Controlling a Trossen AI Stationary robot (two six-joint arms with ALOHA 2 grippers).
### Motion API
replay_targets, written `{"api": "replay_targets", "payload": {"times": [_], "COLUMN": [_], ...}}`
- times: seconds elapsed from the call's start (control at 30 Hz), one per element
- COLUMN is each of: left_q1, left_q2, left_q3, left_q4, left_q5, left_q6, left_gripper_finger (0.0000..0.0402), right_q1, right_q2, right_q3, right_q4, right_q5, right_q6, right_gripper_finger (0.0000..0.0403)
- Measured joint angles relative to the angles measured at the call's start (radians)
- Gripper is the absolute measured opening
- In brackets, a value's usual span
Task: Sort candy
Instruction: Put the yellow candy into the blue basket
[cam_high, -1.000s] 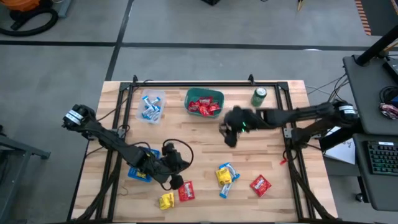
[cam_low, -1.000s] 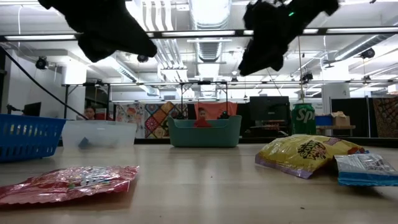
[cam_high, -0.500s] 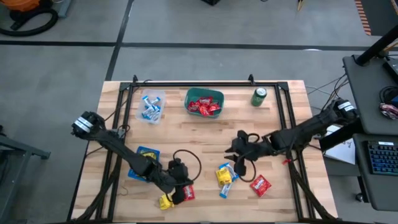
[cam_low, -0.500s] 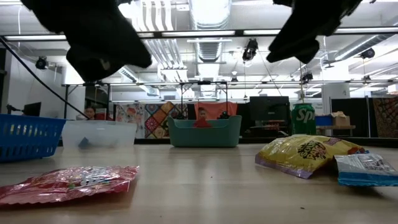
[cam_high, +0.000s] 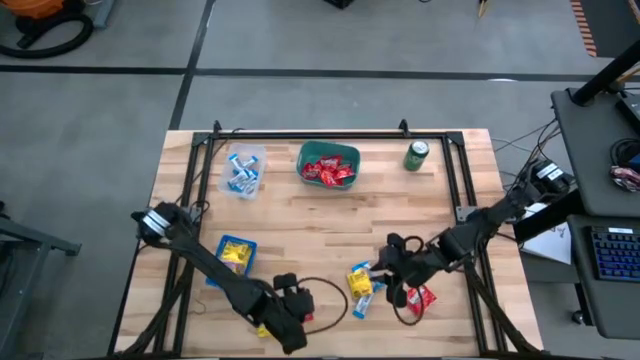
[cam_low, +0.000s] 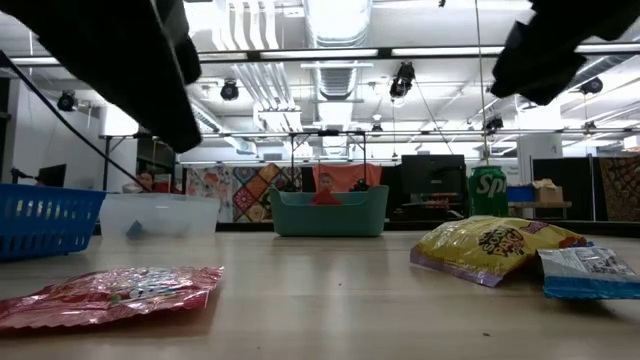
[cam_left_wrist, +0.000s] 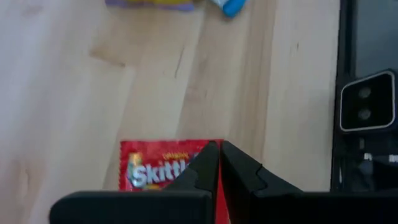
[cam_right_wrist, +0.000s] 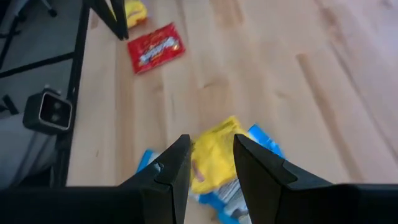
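Observation:
Loose candy lies near the table's front edge. A red packet (cam_left_wrist: 149, 174) lies flat on the wood, and my left gripper (cam_left_wrist: 219, 163) hangs shut just above it, clear of the table in the low view. A yellow packet (cam_right_wrist: 214, 155) lies among blue-and-white wrappers (cam_high: 362, 300). My right gripper (cam_right_wrist: 211, 158) hovers open above them with nothing between its fingers. Another red packet (cam_high: 420, 297) lies to their right. A small yellow one (cam_high: 264, 326) lies beside my left gripper (cam_high: 296, 322).
A blue basket (cam_high: 232, 255) with yellow candy stands at the left. At the back stand a clear tub (cam_high: 242, 170) of blue-and-white sweets, a green bowl (cam_high: 328, 165) of red packets and a green can (cam_high: 417, 155). A small camera (cam_left_wrist: 367, 109) sits at the front edge.
My left gripper has gone toward the table's near edge and down, tipping steeper, and now stands over the red packet. My right gripper has swung from beside the green bowl toward the near edge, sinking a little, and now hangs over the yellow and blue-and-white sweets. No candy has moved.

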Motion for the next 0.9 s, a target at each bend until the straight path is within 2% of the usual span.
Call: {"api": "replay_targets", "payload": {"times": [0.43, 0.63, 0.73, 0.9], "left_q1": [-0.07, -0.076, -0.076, -0.076], "left_q2": [0.172, 0.184, 0.184, 0.184], "left_q3": [0.292, 0.312, 0.293, 0.272], "left_q4": [-0.545, -0.607, -0.611, -0.614], "left_q5": [0.001, 0.098, 0.161, 0.172], "left_q6": [-0.322, -0.431, -0.487, -0.581], "left_gripper_finger": [0.0, 0.002, 0.0049, 0.0104], "right_q1": [0.068, 0.07, 0.069, 0.07], "right_q2": [0.107, 0.112, 0.112, 0.111], "right_q3": [0.0, 0.0, 0.0, 0.0], "right_q4": [0.025, 0.032, 0.038, 0.045], "right_q5": [-0.001, 0.0, 0.0, 0.0], "right_q6": [0.096, 0.096, 0.096, 0.095], "right_gripper_finger": [0.0115, 0.0115, 0.0115, 0.0115]}}
